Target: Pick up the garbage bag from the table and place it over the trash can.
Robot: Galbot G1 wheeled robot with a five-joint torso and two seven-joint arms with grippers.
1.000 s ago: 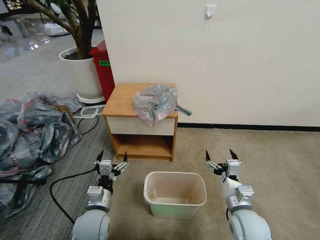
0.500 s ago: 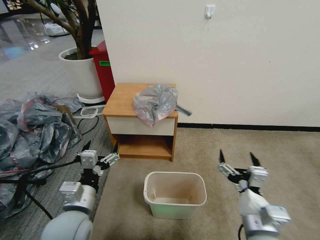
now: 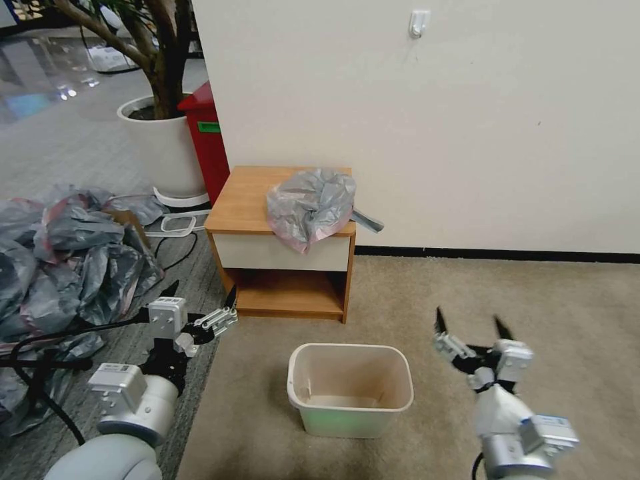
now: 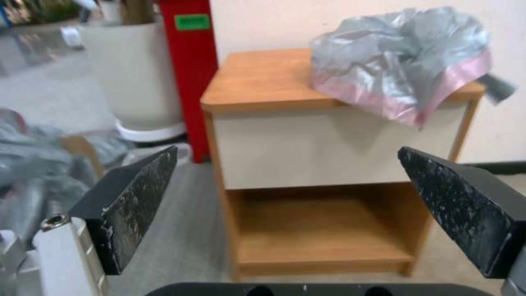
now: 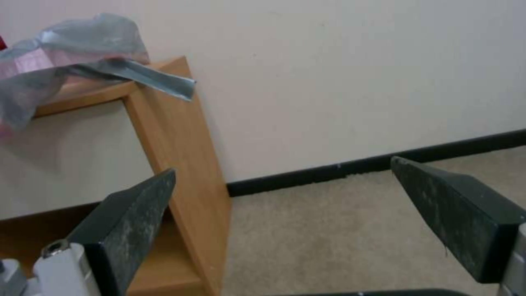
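While both arms are held up at about counter height, you are at the opening step: nothing is grasped, and the reach for the bag is not yet made. Against the wall [image 3: 433, 120] stands the counter [image 3: 243, 200], its right front part carrying the garbage bag [image 3: 311, 205], a crumpled grey heap whose pink-red rim droops over the front edge and onto the drawer face. Just in front of the counter, on the floor, the trash can [image 3: 350, 388] sits bare and unlined, mouth up. Your left gripper [image 3: 199, 308] hovers near the counter's left corner, fingers spread wide and empty; your right gripper [image 3: 468, 327] hovers to the right of the can, fingers likewise parted on nothing. The next move, by this reading, calls for reaching the right gripper forward and closing on the bag's grey strip on the right side. Room is generous on the right, over bare carpet. On the left it is tighter: a heap of grey bags [image 3: 67, 260] and a black cable [image 3: 40, 333] lie close to that arm.
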